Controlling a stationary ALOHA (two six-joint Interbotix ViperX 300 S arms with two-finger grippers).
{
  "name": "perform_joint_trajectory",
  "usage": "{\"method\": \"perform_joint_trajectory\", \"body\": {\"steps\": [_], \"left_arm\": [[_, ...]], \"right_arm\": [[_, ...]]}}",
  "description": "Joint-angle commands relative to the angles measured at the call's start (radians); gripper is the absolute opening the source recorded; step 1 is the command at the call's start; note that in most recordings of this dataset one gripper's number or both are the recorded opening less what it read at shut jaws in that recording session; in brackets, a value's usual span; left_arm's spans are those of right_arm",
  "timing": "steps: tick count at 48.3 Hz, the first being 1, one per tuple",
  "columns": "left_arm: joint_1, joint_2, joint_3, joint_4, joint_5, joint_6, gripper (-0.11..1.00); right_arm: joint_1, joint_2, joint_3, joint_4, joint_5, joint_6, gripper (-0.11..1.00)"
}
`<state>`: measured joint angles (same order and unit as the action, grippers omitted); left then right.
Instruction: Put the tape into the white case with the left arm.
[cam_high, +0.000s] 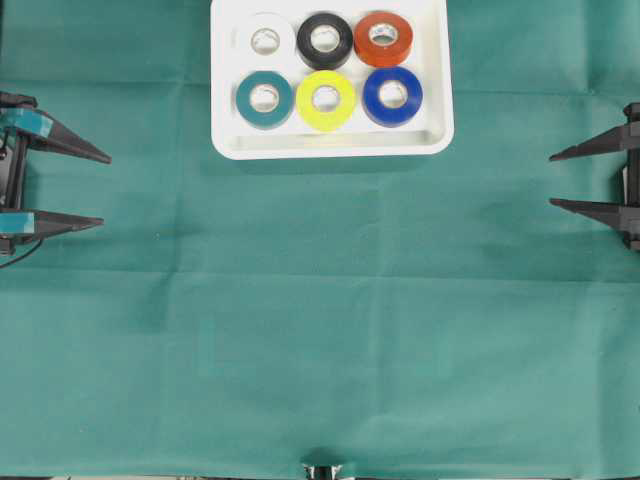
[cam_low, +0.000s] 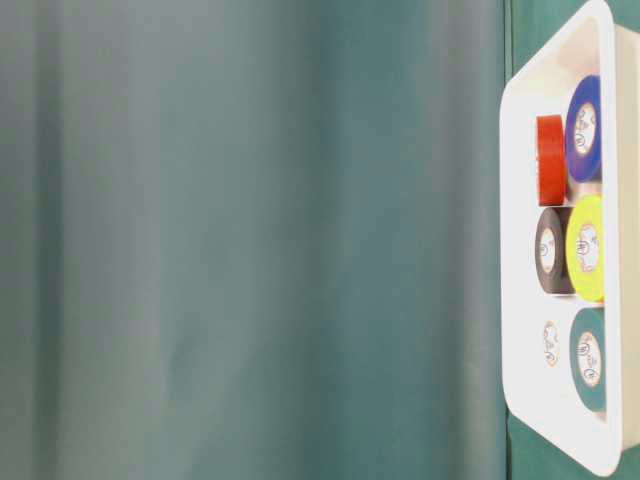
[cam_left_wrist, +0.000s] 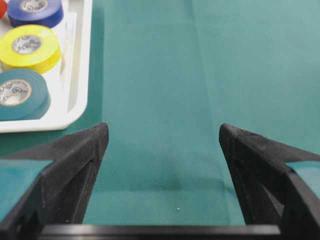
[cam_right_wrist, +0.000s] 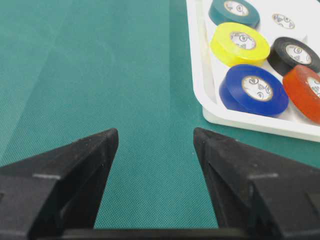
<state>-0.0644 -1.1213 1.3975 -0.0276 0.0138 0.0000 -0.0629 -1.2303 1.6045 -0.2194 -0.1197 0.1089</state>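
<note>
Plainly, the left gripper (cam_high: 105, 190) stands with its two long, pointed black fingers (cam_high: 70, 146) spread wide apart, nothing between them; each finger bears a teal band near its root. It lies level at the left edge of the overhead view, tips pointing toward the middle of the table, well apart from the tray. Opposite, at the right edge, the right gripper (cam_high: 550, 180) mirrors it: two all-black tapered fingers, likewise spread and empty, pointing inward.

Between them stretches a green cloth (cam_high: 320, 330), finely woven, with faint fold creases running across it.

At the far middle sits the white case (cam_high: 225, 90), a shallow rectangular plastic tray with rounded corners and a raised rim. Six round tape rolls lie flat inside, in two rows of three, each with a pale printed core. The far row holds the white tape (cam_high: 265, 39), black tape (cam_high: 325, 39) and red tape (cam_high: 383, 38); the near row holds the teal tape (cam_high: 265, 98), yellow tape (cam_high: 326, 99) and blue tape (cam_high: 392, 95). Neighbouring rolls sit close together or touching.
</note>
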Motion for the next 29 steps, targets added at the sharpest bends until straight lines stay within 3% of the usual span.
{"method": "perform_joint_trajectory", "body": {"steps": [1, 29], "left_arm": [[0.005, 0.006, -0.012, 0.002, -0.005, 0.002, 0.93], [0.005, 0.006, -0.006, 0.002, -0.005, 0.002, 0.93]], "right_arm": [[-0.002, 0.005, -0.011, 0.000, -0.006, 0.002, 0.99], [0.000, 0.006, -0.011, 0.000, -0.008, 0.002, 0.99]]}}
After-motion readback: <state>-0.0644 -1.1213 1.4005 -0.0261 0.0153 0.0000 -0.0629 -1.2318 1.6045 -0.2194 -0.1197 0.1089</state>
